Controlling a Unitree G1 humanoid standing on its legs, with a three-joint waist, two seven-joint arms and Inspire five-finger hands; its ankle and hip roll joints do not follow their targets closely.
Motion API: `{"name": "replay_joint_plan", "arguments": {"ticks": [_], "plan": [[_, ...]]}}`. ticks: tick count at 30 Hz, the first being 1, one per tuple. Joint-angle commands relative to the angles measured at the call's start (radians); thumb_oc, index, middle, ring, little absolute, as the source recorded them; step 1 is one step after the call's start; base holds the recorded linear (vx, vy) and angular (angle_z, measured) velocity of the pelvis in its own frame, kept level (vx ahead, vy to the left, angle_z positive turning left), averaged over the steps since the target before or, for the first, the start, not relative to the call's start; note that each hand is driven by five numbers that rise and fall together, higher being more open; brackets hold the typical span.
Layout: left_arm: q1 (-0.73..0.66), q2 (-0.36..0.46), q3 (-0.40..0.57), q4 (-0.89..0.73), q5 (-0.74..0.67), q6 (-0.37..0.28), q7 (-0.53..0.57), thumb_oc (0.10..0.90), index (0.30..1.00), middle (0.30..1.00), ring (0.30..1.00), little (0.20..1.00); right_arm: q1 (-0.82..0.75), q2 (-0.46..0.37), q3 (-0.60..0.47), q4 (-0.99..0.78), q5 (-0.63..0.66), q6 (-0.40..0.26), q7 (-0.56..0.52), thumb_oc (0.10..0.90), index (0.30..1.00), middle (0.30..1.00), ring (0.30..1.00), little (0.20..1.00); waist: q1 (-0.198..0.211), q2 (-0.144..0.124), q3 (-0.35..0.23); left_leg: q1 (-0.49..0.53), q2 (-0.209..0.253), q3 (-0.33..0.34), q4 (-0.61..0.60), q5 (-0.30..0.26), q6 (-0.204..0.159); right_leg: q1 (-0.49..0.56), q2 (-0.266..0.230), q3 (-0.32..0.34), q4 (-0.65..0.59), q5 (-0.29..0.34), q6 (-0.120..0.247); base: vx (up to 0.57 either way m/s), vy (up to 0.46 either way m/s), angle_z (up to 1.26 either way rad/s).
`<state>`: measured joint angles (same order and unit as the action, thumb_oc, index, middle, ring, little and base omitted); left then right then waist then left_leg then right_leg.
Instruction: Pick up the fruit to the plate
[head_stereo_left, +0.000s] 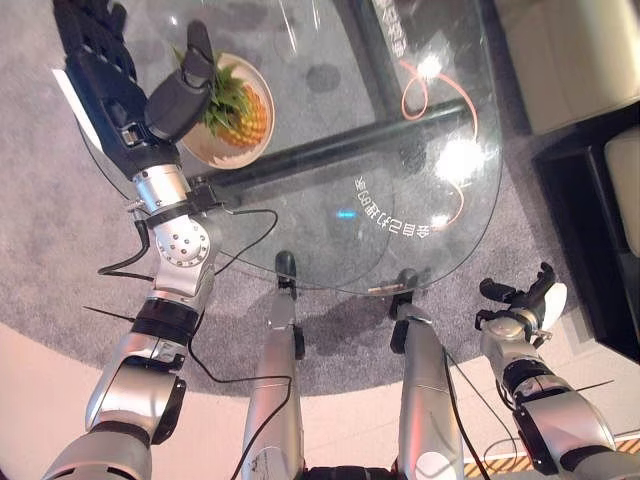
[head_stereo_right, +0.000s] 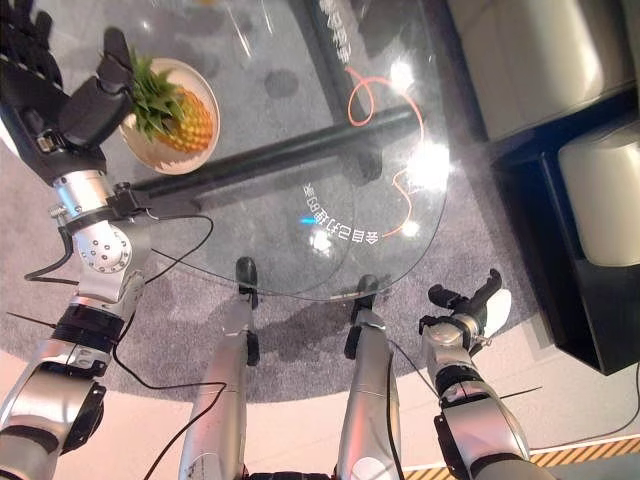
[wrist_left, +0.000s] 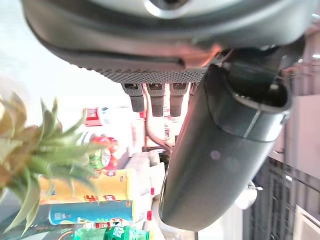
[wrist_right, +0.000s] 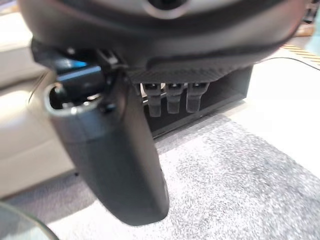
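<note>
1. The pineapple (head_stereo_left: 243, 110) lies on the plate (head_stereo_left: 205, 152) at the far left of the glass counter (head_stereo_left: 420, 180).
2. The left hand (head_stereo_left: 110, 75) hovers beside the plate, fingers straight, holding nothing.
3. The right hand (head_stereo_left: 515, 305) hangs off the counter over the grey carpet (head_stereo_left: 60, 260), fingers relaxed, empty.
4. A beige sofa (head_stereo_right: 530, 50) stands beyond.
</note>
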<state>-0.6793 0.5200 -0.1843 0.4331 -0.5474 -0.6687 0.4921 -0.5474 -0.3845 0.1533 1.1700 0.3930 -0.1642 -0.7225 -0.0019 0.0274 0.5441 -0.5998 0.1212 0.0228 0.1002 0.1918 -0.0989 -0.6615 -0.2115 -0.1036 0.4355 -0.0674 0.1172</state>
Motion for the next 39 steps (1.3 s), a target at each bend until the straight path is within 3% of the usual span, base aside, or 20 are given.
{"name": "replay_joint_plan", "arguments": {"ticks": [1,4,10,14,15,20,27,32,33,37,39], "plan": [[-0.007,0.017,0.131,-0.004,-0.109,-0.019,-0.090,0.800,0.900,0.900,0.900,0.900,0.120,-0.045,-0.073,0.008,-0.025,-0.042,-0.041,0.800,0.900,0.900,0.900,0.900,0.024,0.013,-0.024,0.124,-0.062,0.012,0.066,-0.163,0.029,0.167,-0.004,-0.030,-0.191,0.092,0.026,0.04,-0.032,-0.01],[0.073,0.031,0.154,0.042,-0.093,0.046,-0.114,0.800,0.900,0.900,0.900,0.900,0.192,-0.049,-0.099,0.019,-0.036,-0.046,0.006,0.800,0.900,0.900,0.900,0.900,0.027,0.013,-0.045,0.261,-0.057,0.018,-0.008,-0.146,0.021,0.312,-0.014,-0.030,-0.253,0.097,0.032,0.09,-0.019,0.00],[0.307,0.027,0.196,0.210,-0.087,0.194,-0.199,0.800,0.900,0.900,0.900,0.900,0.376,-0.038,-0.146,0.049,-0.095,-0.026,0.116,0.800,0.900,0.900,0.900,0.900,0.019,0.014,-0.218,0.471,-0.045,0.031,-0.135,-0.124,0.007,0.545,-0.013,-0.048,-0.383,0.111,0.036,0.19,0.016,0.05],[0.433,-0.007,0.208,0.369,0.041,0.238,-0.219,0.800,0.900,0.900,0.900,0.900,0.463,-0.019,-0.162,0.092,-0.072,0.052,0.304,0.800,0.900,0.900,0.900,0.900,0.013,0.012,-0.306,0.552,-0.039,0.032,-0.161,-0.131,0.009,0.624,-0.005,-0.046,-0.411,0.109,0.036,0.23,0.014,0.03],[0.463,-0.016,0.216,0.450,0.059,0.278,-0.251,0.800,0.900,0.900,0.900,0.900,0.487,-0.015,-0.170,0.123,-0.093,0.066,0.347,0.800,0.900,0.900,0.900,0.900,0.010,0.010,-0.338,0.582,-0.034,0.034,-0.168,-0.137,0.007,0.652,-0.001,-0.047,-0.418,0.104,0.034,0.23,0.010,0.04],[0.532,-0.072,0.200,0.642,0.188,0.330,-0.316,0.800,0.900,0.900,0.900,0.900,0.520,-0.001,-0.158,0.182,-0.151,0.117,0.448,0.800,0.900,0.900,0.900,0.900,0.006,0.003,-0.403,0.641,-0.021,0.047,-0.185,-0.151,0.001,0.713,0.005,-0.061,-0.452,0.105,0.039,0.13,0.002,-0.02],[0.599,-0.126,0.164,0.795,0.275,0.365,-0.403,0.800,0.900,0.900,0.900,0.900,0.524,0.027,-0.132,0.202,-0.202,0.139,0.515,0.800,0.900,0.900,0.900,0.900,0.006,-0.003,-0.441,0.676,0.001,0.073,-0.187,-0.166,-0.007,0.763,0.008,-0.093,-0.459,0.085,0.040,0.04,0.002,-0.02],[0.614,-0.153,0.074,0.837,0.460,0.416,-0.452,0.800,0.900,0.900,0.900,0.900,0.511,0.047,-0.086,0.200,-0.256,0.162,0.522,0.800,0.900,0.900,0.900,0.900,0.002,-0.003,-0.451,0.690,0.009,0.080,-0.187,-0.168,-0.008,0.777,0.013,-0.098,-0.461,0.080,0.037,0.01,0.007,0.00],[0.616,-0.164,0.040,0.850,0.443,0.472,-0.482,0.800,0.900,0.900,0.900,0.900,0.494,0.049,-0.057,0.205,-0.273,0.171,0.534,0.800,0.900,0.900,0.900,0.900,-0.001,0.001,-0.454,0.702,0.011,0.085,-0.187,-0.173,-0.007,0.786,0.013,-0.096,-0.465,0.078,0.036,0.04,0.034,-0.01],[0.611,-0.185,0.014,0.885,0.465,0.583,-0.541,0.800,0.900,0.900,0.900,0.900,0.473,0.058,-0.024,0.221,-0.297,0.178,0.541,0.800,0.900,0.900,0.900,0.900,-0.007,0.004,-0.460,0.711,0.012,0.088,-0.187,-0.177,-0.007,0.792,0.012,-0.091,-0.472,0.078,0.036,0.03,0.030,-0.06],[0.604,-0.199,-0.011,0.894,0.468,0.597,-0.571,0.800,0.900,0.900,0.900,0.900,0.465,0.063,-0.008,0.228,-0.314,0.189,0.552,0.800,0.900,0.900,0.900,0.900,-0.010,0.006,-0.463,0.713,0.012,0.090,-0.187,-0.178,-0.007,0.796,0.009,-0.090,-0.483,0.086,0.038,0.01,0.010,-0.02]]}}
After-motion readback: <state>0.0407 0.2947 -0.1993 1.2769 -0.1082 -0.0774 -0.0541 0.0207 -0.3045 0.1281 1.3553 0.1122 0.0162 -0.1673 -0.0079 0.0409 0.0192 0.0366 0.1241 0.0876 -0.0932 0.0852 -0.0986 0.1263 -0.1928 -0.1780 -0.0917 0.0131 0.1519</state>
